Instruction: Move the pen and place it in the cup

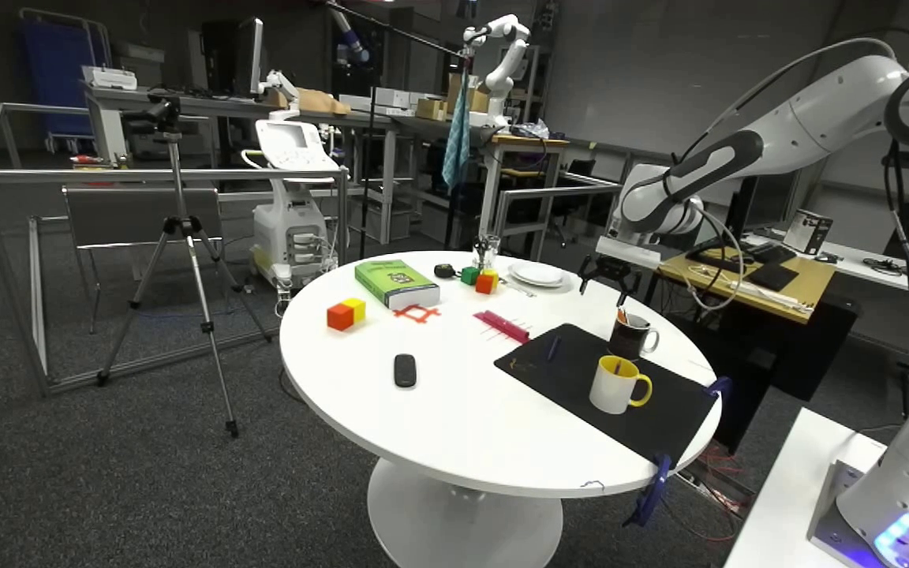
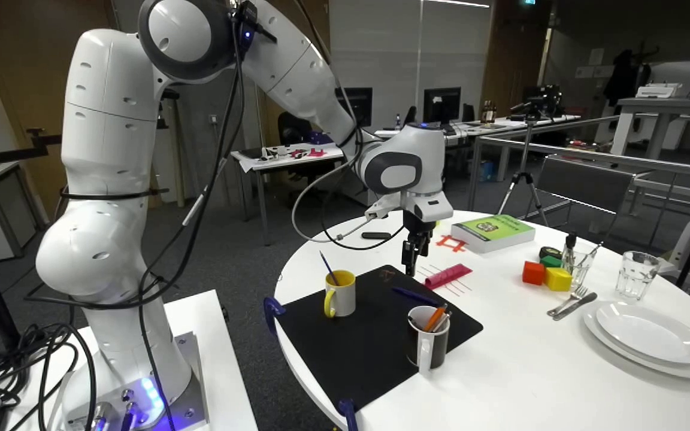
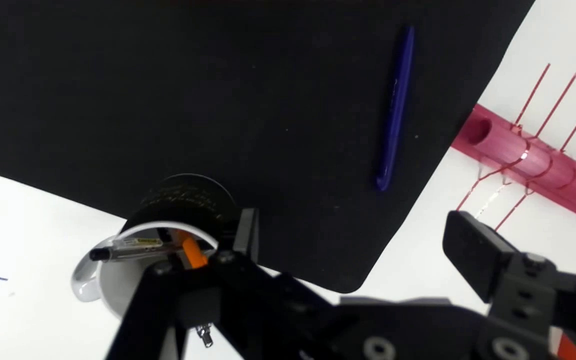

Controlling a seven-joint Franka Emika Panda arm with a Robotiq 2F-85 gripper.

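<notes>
The dark blue pen [image 3: 395, 110] lies flat on the black mat [image 2: 345, 347], well in from the edge of the desk [image 1: 439, 410] that carries the blue clamps [image 1: 652, 495], and near the pink piece [image 3: 533, 157]. The tool [image 3: 353, 235] is released: its 2 fingers [image 3: 473, 252] stand wide apart above the desk with nothing between them.

The pen should be light and stiff, probably hard plastic, and hardly fragile. Its slim barrel looks smooth, so it could roll or slip if the fingers meet it off-centre; the mat may lend some friction. In the wrist view the line between the fingertips runs roughly across the barrel, which suits a pinch with little turning. Being so thin, the pen calls for fingertips brought down almost to the mat.

A hold past the middle, toward 1 end, seems best: the free end could then be tilted into the dark cup [image 1: 626, 341], which stands nearer the desk's edge than the pen. An orange pen-like item [image 3: 193, 252] and others fill part of it, so the entering end may catch. A loose grip would let the pen pivot.
</notes>
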